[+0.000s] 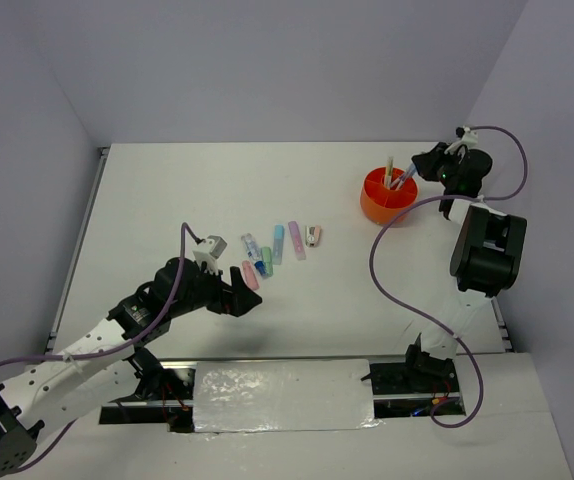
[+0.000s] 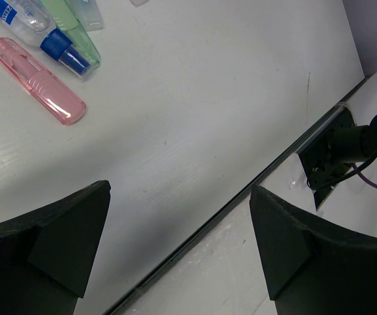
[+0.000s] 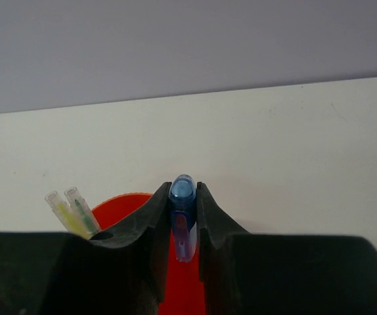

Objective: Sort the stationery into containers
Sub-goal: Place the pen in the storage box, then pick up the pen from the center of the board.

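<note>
The orange pot (image 1: 385, 196) stands at the back right with two pens (image 1: 391, 166) upright in it. My right gripper (image 1: 422, 166) is over the pot and shut on a blue marker (image 3: 182, 216), held above the orange pot (image 3: 119, 209); a yellow pen (image 3: 62, 214) and a green pen (image 3: 82, 210) stand in it. Several stationery items (image 1: 277, 245) lie in a row mid-table. My left gripper (image 1: 248, 297) is open and empty, just in front of the pink item (image 1: 250, 275). The left wrist view shows the pink item (image 2: 37, 80) and a blue-capped item (image 2: 50, 39).
The table's front edge (image 2: 241, 197) runs across my left wrist view. A shiny white sheet (image 1: 282, 395) covers the near edge between the arm bases. Purple cables (image 1: 387, 250) loop over the table's right side. Grey walls enclose the back and sides.
</note>
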{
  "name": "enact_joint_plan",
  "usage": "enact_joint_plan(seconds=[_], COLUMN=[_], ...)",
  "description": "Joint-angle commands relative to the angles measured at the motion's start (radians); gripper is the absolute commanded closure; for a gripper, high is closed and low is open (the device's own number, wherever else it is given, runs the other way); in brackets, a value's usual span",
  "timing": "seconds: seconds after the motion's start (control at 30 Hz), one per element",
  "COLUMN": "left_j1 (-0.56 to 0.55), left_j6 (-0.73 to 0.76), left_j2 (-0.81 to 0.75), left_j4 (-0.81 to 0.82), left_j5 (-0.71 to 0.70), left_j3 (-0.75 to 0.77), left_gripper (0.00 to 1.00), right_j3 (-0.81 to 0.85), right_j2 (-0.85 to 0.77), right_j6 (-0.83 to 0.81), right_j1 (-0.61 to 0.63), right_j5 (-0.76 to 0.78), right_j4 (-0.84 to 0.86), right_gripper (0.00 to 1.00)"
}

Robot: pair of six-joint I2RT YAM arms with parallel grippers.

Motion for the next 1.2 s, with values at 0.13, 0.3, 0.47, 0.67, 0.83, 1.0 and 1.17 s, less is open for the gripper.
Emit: enact_joint_plan(seconds=[0.13,0.3,0.47,0.67,0.83,1.0,1.17], left_j1=[-0.005,-0.005,-0.005,-0.005,-0.005,-0.005,-0.007], left_j6=[0.019,0.018,0.018,0.009,-0.027,-0.073,-0.145], left_j2=[-0.019,-0.006,0.017,0.029,0.098,0.217,0.389], left_j4=[0.024,0.032,0.030,0.041,-0.019,-0.055,-0.124], left_j5=[0.021,0.015,0.012,0.002,-0.102,-0.197,-0.310], left_j3=[0.041,0.041,0.049,0.035,0.090,0.143,0.212], left_gripper=[0.01,0.01,0.01,0.01,0.01,0.01,0.04], right_j3=[-0.084,-0.118,-0.156,-0.182,-0.208,-0.147,-0.015], right_j2=[-0.055,-0.083,-0.133,-0.192,-0.288,-0.398,-0.515], right_j6=[-0.016,-0.007,0.024,0.045,0.128,0.258,0.229], right_j1=[-0.002,-0.002,-0.002,-0.003,-0.011,0.011,0.130], right_j5=[-0.029,-0.038,-0.026,0.014,0.185,0.310,0.538], right_j4=[0.056,0.076,0.119,0.125,0.097,-0.107,-0.526], right_gripper=[0.86,0.67,0.53,0.40,0.34,0.29,0.18])
